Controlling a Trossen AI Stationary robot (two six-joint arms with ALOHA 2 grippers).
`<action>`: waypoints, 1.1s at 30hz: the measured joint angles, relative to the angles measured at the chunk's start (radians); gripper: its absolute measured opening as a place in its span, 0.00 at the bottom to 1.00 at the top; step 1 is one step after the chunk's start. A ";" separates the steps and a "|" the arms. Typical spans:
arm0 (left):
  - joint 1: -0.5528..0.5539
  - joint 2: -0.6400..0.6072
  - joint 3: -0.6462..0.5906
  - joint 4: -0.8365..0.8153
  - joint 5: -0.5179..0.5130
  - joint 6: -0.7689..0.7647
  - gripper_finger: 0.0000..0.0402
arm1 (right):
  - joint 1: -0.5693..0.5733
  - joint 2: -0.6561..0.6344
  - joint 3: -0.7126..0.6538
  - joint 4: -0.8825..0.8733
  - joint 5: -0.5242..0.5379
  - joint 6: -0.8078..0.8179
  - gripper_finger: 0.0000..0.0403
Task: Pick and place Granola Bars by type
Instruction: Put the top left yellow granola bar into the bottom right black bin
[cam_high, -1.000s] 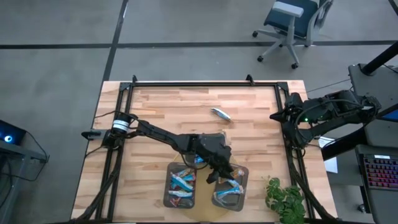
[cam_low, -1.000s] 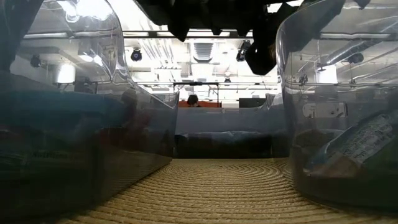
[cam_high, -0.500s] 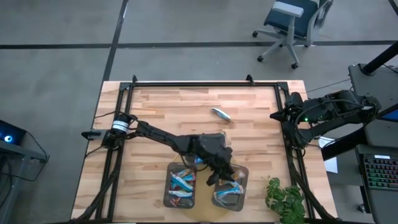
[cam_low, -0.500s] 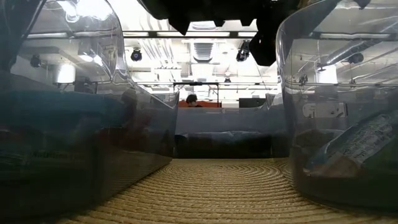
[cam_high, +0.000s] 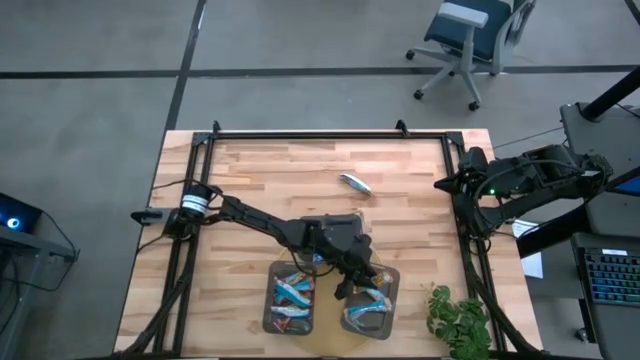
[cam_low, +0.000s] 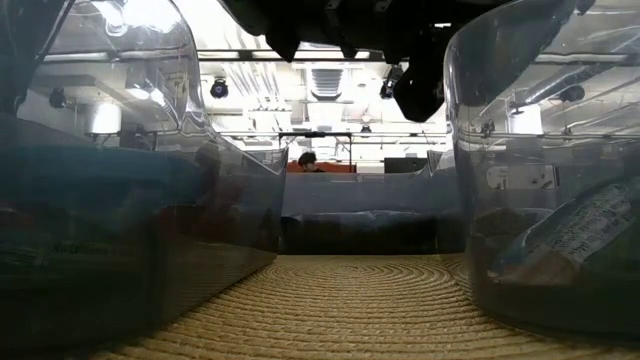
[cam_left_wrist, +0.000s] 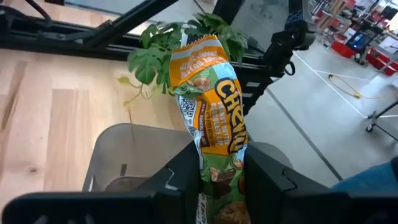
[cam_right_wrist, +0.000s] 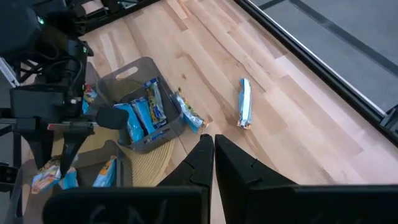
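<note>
Gripping granola bar (cam_left_wrist: 214, 118), left gripper (cam_left_wrist: 217, 180)

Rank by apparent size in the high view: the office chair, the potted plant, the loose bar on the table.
1. Office chair, largest.
2. Potted plant.
3. Loose bar, clearly smallest.

Light wooden slat table (cam_high: 260, 175), black frame at edges. Lone blue granola bar (cam_high: 355, 183) upper centre. Two grey trays (cam_high: 290, 297) with bars on round woven mat (cam_low: 350, 300), bottom centre. Potted plant (cam_high: 458, 318) at lower right.
</note>
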 joint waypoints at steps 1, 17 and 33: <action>0.000 0.000 0.000 0.000 0.000 0.000 0.21 | 0.000 0.000 0.000 0.000 0.000 0.000 0.02; -0.001 0.000 0.000 -0.017 0.017 -0.017 0.21 | 0.000 0.000 0.000 0.001 0.000 0.000 0.02; -0.023 0.007 0.001 -0.087 0.054 -0.018 0.36 | -0.001 0.000 0.000 0.001 0.000 0.000 0.02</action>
